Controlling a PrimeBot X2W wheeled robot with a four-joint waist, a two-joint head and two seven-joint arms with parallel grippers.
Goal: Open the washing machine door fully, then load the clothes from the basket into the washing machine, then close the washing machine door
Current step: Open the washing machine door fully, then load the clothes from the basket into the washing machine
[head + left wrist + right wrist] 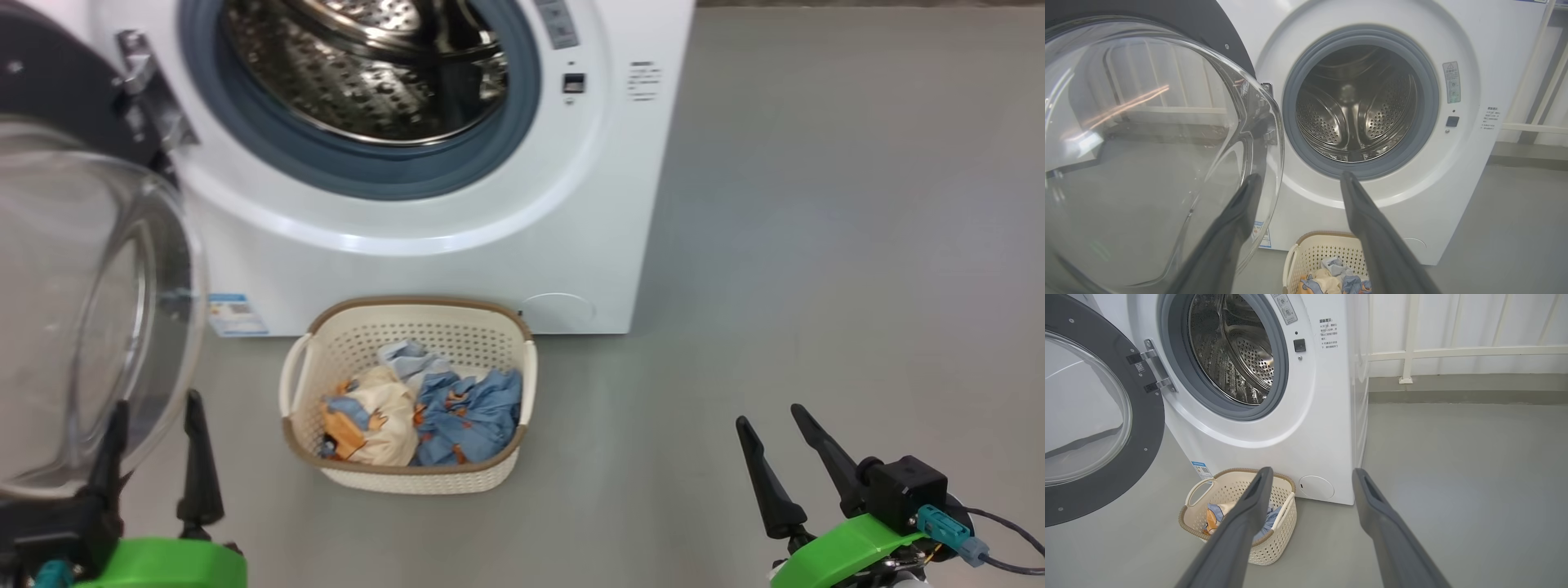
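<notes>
Bright, even light, soft shadows. Reflections streak the washing machine door (1126,102). Wrist views bow at the edges.

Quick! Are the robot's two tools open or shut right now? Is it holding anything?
Left tool: open, holding nothing, close beside the washing machine door.
Right tool: open, holding nothing.

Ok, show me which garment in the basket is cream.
The cream garment, left in the basket in the head view, printed orange and blue; the darker blue garment lies right of it, the pale blue garment behind.
</notes>
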